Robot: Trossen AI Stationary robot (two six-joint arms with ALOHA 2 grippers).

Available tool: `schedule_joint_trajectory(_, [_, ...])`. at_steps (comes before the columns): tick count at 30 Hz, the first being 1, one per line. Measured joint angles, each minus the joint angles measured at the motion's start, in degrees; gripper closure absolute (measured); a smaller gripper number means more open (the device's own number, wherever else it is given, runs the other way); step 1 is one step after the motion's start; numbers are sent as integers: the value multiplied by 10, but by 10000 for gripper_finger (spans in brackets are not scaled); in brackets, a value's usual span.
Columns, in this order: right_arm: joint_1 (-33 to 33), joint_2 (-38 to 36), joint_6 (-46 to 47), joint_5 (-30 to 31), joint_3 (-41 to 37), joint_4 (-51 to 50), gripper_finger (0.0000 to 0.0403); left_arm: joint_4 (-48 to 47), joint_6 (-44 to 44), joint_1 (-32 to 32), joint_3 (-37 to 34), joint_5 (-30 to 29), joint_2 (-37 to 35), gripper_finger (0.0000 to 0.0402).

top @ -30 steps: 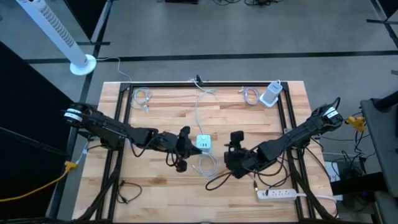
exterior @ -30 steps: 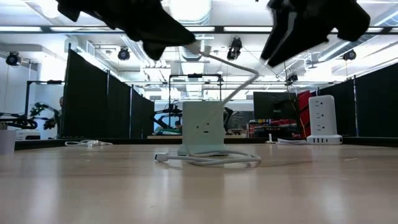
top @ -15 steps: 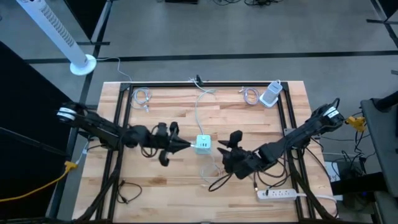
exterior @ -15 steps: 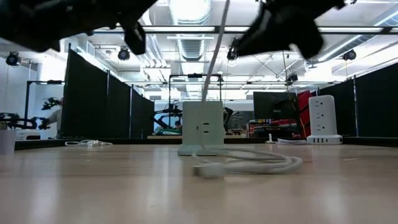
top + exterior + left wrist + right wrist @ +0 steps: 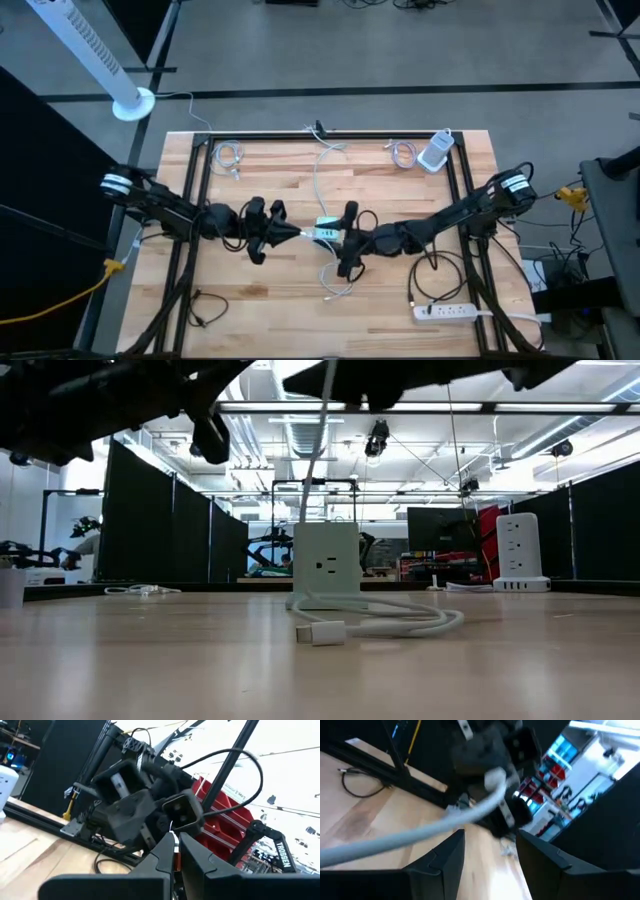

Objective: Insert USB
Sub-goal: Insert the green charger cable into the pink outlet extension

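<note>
Table is showing pale butcher-block wood in glued strips, smooth with a soft satin sheen that is catching ceiling light in the low view; a matt black metal frame is running along its edges. White cube charger is looking like smooth matt plastic, and the white cable lying in front of it is looking rubbery and slightly glossy, ending in a smooth white plastic plug. Left gripper fingers and right gripper fingers are showing dark matt plastic with a faint dull sheen on the flats.
</note>
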Motion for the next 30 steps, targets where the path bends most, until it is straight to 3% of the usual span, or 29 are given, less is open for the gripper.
schedule_joint_trajectory(11, [18,7,-64,-2,46,0,285,-3,-1,0,-4,0,0,397])
schedule_joint_trajectory(20, [16,10,-65,3,46,-24,334,-4,9,0,-4,0,0,397])
schedule_joint_trajectory(26, [12,10,-52,3,46,-25,390,-13,25,0,-4,0,0,397])
schedule_joint_trajectory(30, [11,10,-46,3,46,-31,395,-34,25,0,-4,0,0,393])
